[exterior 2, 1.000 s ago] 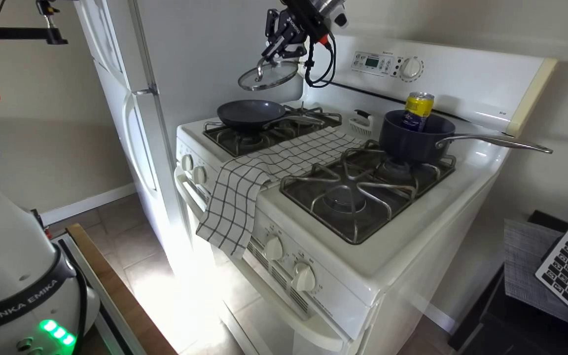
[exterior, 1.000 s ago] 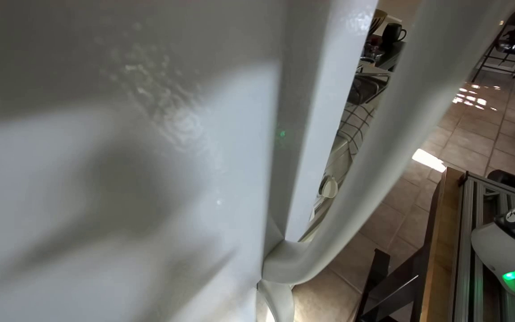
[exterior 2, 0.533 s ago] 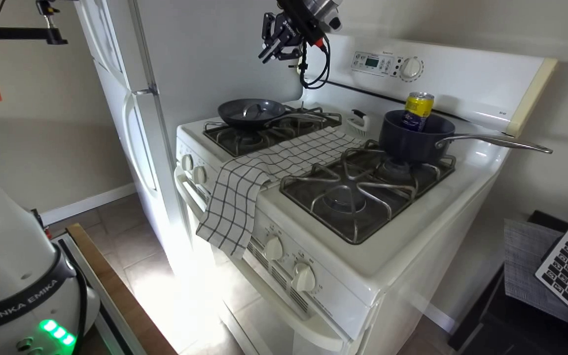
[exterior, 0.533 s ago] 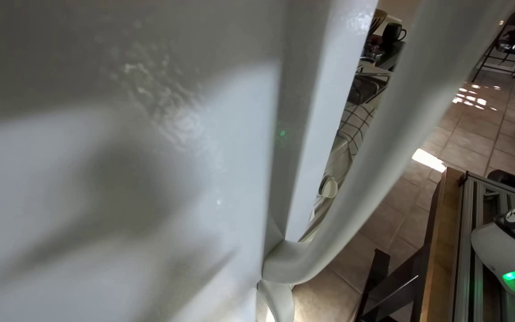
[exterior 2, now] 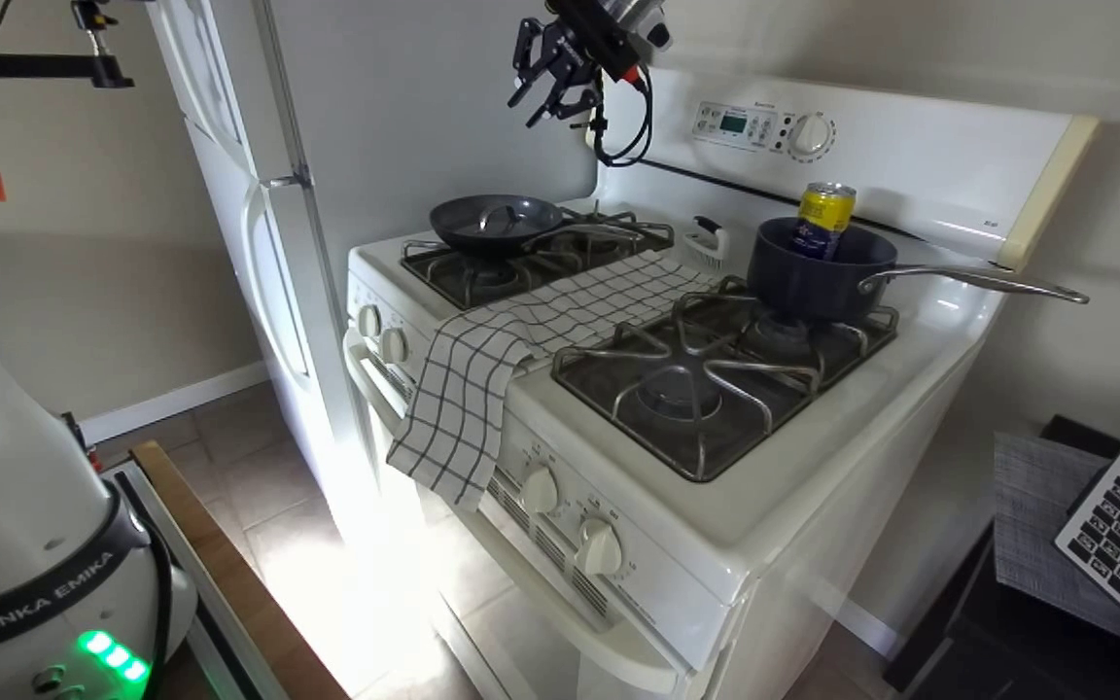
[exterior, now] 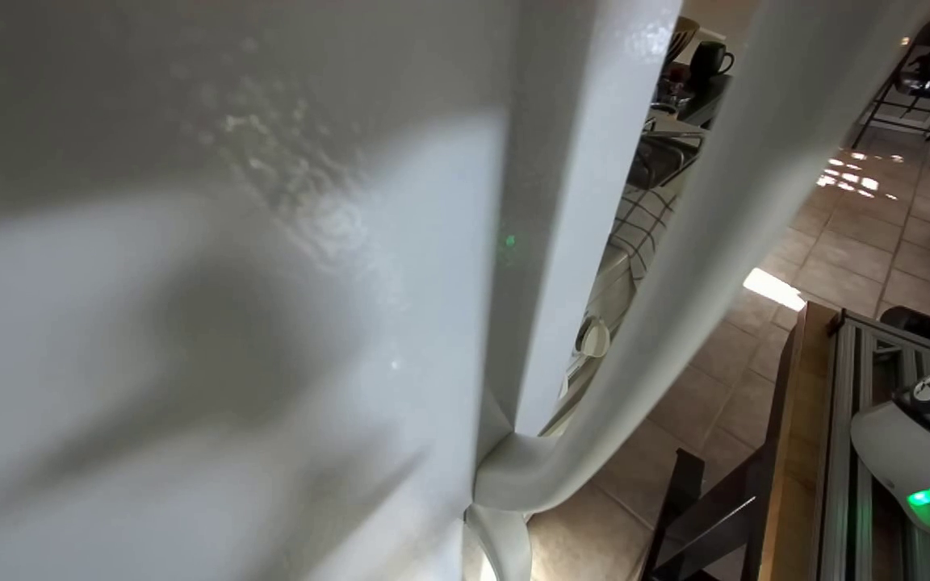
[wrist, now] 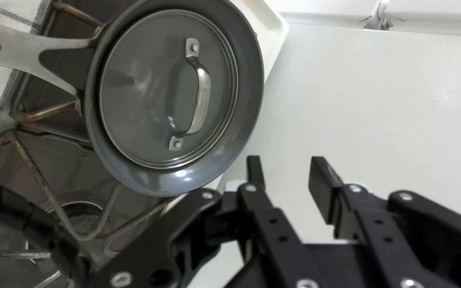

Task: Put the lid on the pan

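Note:
The dark frying pan (exterior 2: 453, 233) sits on the far left burner in an exterior view. The wrist view also shows the pan (wrist: 250, 88), its handle pointing left. The glass lid with a metal handle (wrist: 142, 100) lies inside the pan's rim, with a ring of pan wall visible around it. The lid (exterior 2: 500, 220) also shows in an exterior view, seated low in the pan. My gripper (exterior 2: 523, 112) is above the pan, apart from the lid. In the wrist view my gripper (wrist: 286, 160) has its fingers spread with nothing between them.
A dark saucepan (exterior 2: 803, 282) holding a yellow and blue can (exterior 2: 824, 216) stands on the right rear burner. A checked towel (exterior 2: 541, 321) lies across the stove's middle. A white fridge side (wrist: 366, 120) rises beside the pan. An exterior view is mostly blocked by a white surface (exterior: 312, 323).
The lid, hanging tilted from my gripper one second ago, has dropped into the pan. My gripper has shifted slightly left and its fingers have spread apart.

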